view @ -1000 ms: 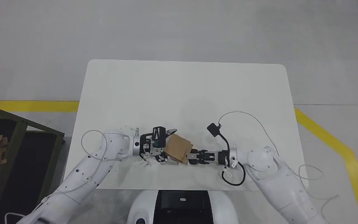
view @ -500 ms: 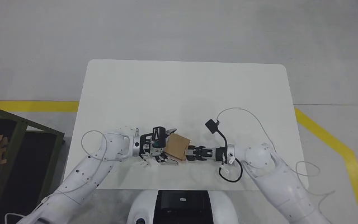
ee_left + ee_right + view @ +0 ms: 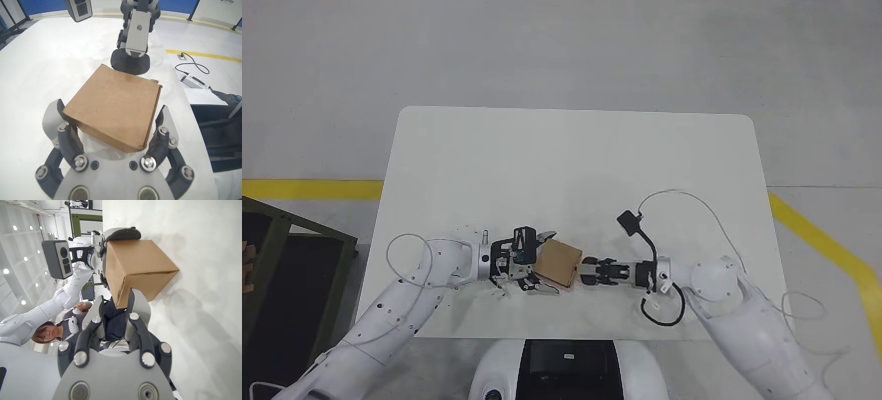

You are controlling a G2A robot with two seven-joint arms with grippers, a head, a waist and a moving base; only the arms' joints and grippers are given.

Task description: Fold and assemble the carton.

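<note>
Near the front edge of the table (image 3: 572,150), between my two arms, the carton (image 3: 560,262) stands folded up into a brown box shape. From above I note my left pincer (image 3: 529,263) at one side of it and my right pincer (image 3: 588,272) at the opposite side. The left wrist view adds detail that the top view lacks: my left pincer straddles the carton, one pad by a near corner and the other by the opposite side edge, but it is wide open, so I record it as not grasping the carton. That view also shows my right pincer's dark pad at the carton's far edge. I cannot tell whether it touches. The right wrist view alone shows that my right fingers (image 3: 139,306) stand apart, unclenched and holding nothing, with one just in front of the carton's near face. It also shows a flap seam along one corner edge that is not quite flush.
</note>
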